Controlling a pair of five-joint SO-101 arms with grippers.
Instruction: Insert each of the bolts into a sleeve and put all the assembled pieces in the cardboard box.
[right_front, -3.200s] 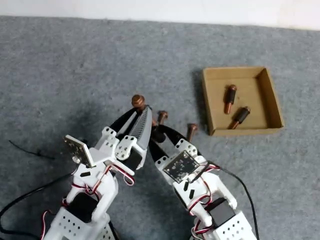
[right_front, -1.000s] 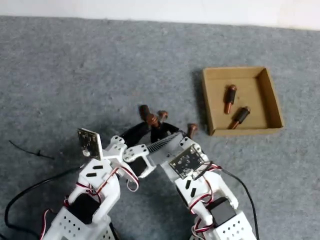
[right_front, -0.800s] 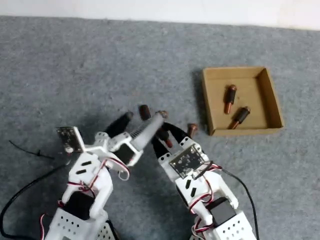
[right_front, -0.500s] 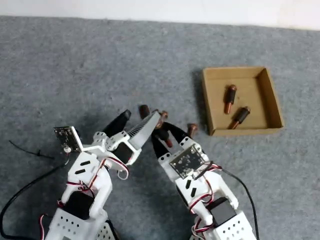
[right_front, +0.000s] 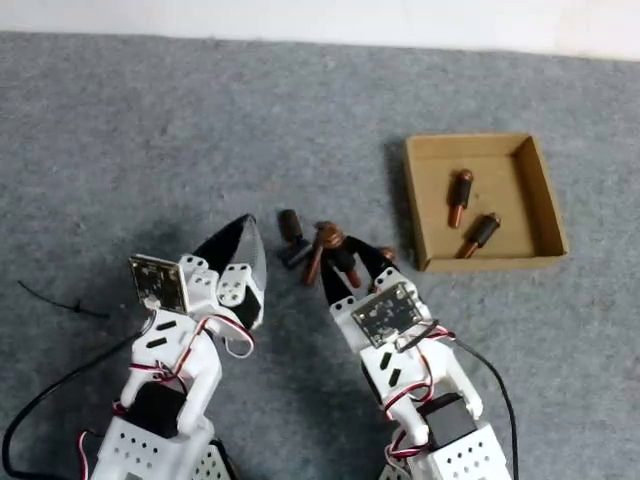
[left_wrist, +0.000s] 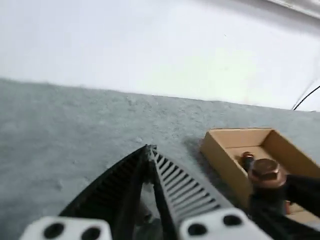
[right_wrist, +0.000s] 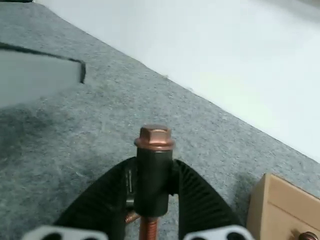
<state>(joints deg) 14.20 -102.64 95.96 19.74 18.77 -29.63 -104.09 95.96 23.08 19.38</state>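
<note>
Between the clamped fingers of the right end effector (right_wrist: 152, 172) sits a sleeved bolt (right_wrist: 154, 145), head up, its long axis near upright. The cardboard box (right_front: 414, 205), holding two finished pieces, lies to its right and slightly farther out, nearer this arm. The left end effector (left_wrist: 149, 150) is closed on nothing, near a loose sleeve (right_front: 290, 224) on the tabletop.

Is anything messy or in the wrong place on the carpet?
Nothing looks broken or spilled. Two black sleeves lie loose on the carpet, outside the cardboard box, near the right gripper, whose jaws hold a sleeved bolt.
</note>
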